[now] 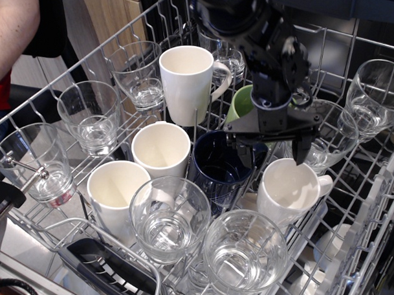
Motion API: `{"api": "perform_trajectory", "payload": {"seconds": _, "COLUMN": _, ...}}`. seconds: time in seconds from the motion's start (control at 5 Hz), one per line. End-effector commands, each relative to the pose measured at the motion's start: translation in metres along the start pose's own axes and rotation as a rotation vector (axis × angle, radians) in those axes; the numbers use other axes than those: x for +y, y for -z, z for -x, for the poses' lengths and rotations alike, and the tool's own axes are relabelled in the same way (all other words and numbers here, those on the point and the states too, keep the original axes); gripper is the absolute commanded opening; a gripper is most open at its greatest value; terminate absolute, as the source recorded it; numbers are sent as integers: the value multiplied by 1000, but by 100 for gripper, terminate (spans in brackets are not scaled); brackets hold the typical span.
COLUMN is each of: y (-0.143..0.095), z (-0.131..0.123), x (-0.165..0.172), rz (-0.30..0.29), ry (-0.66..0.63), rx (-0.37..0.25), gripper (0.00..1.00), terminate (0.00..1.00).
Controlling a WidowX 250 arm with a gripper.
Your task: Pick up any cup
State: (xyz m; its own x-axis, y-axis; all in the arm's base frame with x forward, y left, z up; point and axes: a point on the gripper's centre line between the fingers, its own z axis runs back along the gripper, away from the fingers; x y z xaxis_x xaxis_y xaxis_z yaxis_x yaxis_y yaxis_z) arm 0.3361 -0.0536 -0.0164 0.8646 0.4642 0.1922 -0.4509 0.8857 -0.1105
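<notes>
The cup is a short, wide, glossy white mug with a small loop handle on its right, standing open side up in the dishwasher rack at the front right. My black gripper hangs open just above the cup's far rim. One finger is over the gap between the cup and a navy mug, the other over the cup's back right edge. It holds nothing. The arm hides most of a green mug behind it.
A taller straight white mug stands at the back. Two cream cups without visible handles stand left of the navy mug. Clear glasses ring the rack. A person's arm is at the top left.
</notes>
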Motion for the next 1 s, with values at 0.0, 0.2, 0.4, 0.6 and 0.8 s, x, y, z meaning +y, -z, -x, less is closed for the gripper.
{"api": "perform_trajectory", "payload": {"seconds": 0.0, "y": 19, "z": -11, "x": -14, "rz": 23, "ry": -30, "rx": -87, "gripper": 100, "terminate": 0}}
{"api": "perform_trajectory", "payload": {"seconds": 0.2, "y": 28, "z": -4, "x": -13, "rz": 33, "ry": -22, "rx": -71, "gripper": 100, "terminate": 0}}
{"api": "perform_trajectory", "payload": {"seconds": 0.4, "y": 35, "z": 2, "x": -12, "rz": 28, "ry": 2, "rx": -80, "gripper": 100, "terminate": 0}}
{"api": "perform_trajectory", "payload": {"seconds": 0.6, "y": 42, "z": 4, "x": -12, "rz": 6, "ry": 1, "rx": -85, "gripper": 100, "terminate": 0}}
{"api": "perform_trajectory", "payload": {"seconds": 0.8, "y": 47, "z": 4, "x": -11, "rz": -15, "ry": 4, "rx": -88, "gripper": 100, "terminate": 0}}
